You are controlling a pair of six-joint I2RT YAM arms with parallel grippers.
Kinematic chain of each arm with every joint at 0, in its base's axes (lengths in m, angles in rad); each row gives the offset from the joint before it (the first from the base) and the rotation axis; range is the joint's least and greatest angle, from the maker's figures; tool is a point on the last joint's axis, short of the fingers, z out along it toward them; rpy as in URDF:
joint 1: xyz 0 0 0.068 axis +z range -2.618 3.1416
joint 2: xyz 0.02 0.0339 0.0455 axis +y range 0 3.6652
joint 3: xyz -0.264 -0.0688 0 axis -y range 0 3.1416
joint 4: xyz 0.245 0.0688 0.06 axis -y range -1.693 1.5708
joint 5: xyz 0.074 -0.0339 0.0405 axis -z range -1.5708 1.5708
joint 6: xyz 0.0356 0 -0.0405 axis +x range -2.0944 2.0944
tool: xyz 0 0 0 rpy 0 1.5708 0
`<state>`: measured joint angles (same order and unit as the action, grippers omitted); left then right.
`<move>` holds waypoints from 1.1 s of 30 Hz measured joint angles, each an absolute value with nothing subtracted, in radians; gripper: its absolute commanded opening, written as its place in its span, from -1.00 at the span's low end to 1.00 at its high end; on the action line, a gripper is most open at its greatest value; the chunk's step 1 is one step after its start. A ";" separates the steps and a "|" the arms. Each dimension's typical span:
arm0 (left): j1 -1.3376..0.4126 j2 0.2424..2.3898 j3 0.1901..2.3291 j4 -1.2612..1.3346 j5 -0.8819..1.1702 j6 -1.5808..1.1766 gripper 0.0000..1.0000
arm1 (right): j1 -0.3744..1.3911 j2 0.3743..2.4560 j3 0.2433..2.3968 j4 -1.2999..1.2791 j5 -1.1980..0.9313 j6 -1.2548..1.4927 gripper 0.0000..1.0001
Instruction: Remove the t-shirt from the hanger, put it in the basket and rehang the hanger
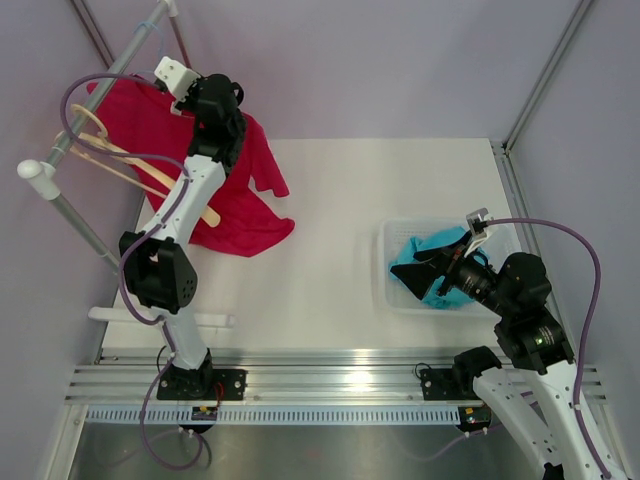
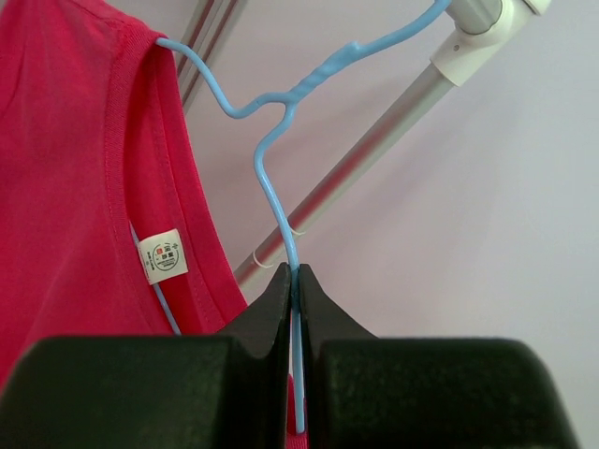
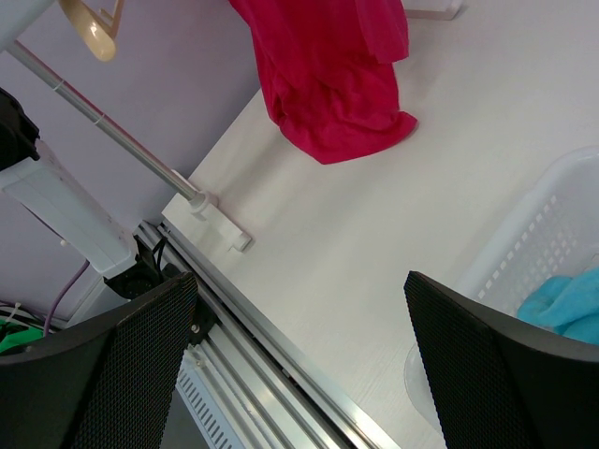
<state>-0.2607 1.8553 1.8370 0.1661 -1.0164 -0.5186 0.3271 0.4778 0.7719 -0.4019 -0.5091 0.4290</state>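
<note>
White table (image 1: 330,200), matte top, metal rail along the near edge. The lower part of the red t-shirt (image 1: 240,225) lies crumpled on its far-left area. A white slotted basket (image 1: 384,262) sits right of centre, with a teal cloth (image 1: 415,250) inside. A white rack foot (image 1: 215,320) rests near-left.

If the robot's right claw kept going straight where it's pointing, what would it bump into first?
Probably the red t-shirt, across the table. The open right gripper points nearly level across above the tabletop, well short of the red t-shirt, though depth is hard to judge.
</note>
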 measured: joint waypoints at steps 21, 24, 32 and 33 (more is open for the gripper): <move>-0.261 1.827 1.869 0.189 -0.899 -0.384 -1.00 | 0.327 0.478 0.772 -0.402 -0.509 0.429 0.99; -0.261 1.824 1.869 0.189 -0.897 -0.376 -1.00 | 0.327 0.478 0.772 -0.402 -0.509 0.429 0.99; -0.261 1.819 1.869 0.205 -0.894 -0.351 -1.00 | 0.327 0.478 0.772 -0.402 -0.509 0.429 0.99; -0.261 1.818 1.869 0.205 -0.893 -0.350 -1.00 | 0.327 0.478 0.772 -0.402 -0.509 0.429 0.99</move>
